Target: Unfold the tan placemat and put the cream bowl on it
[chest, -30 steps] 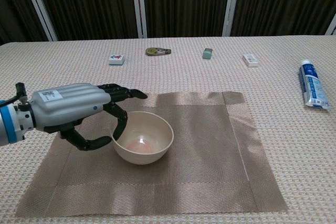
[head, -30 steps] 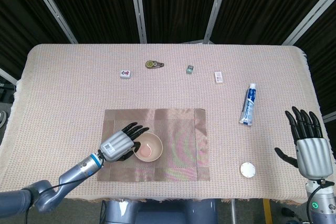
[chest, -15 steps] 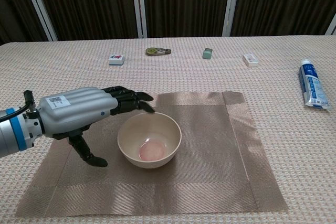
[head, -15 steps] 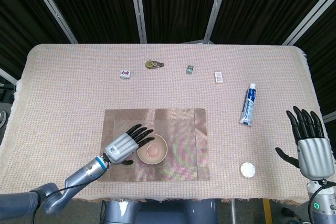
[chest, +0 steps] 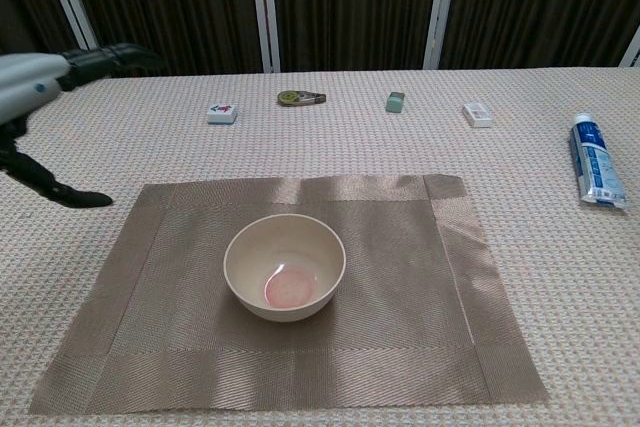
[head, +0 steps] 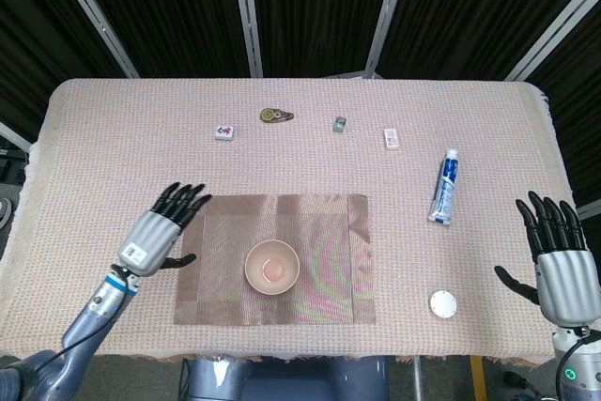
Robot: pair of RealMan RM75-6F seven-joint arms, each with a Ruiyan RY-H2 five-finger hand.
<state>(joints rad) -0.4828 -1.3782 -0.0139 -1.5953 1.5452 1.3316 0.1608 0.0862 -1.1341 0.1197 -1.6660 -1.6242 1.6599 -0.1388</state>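
The tan placemat (head: 319, 232) (chest: 400, 277) lies flat and unfolded near the table's front edge. The cream bowl (head: 272, 267) (chest: 285, 266) stands upright on it, at the mat's middle, with a pink patch inside. My left hand (head: 157, 232) (chest: 45, 82) hovers off the mat's left edge, fingers spread, holding nothing and apart from the bowl. My right hand (head: 559, 260) is raised at the table's far right edge, fingers spread and empty; it shows only in the head view.
A blue-and-white tube (head: 444, 187) (chest: 594, 173) lies right of the mat, a white round lid (head: 443, 303) near the front edge. Along the back lie a mahjong tile (head: 225, 131), a correction tape, a small green block (head: 340, 123) and a white eraser (head: 392, 138).
My left hand let go of the bowl, lifted and drew back to the left, off the mat. The bowl stays where it was set. The right hand barely moved.
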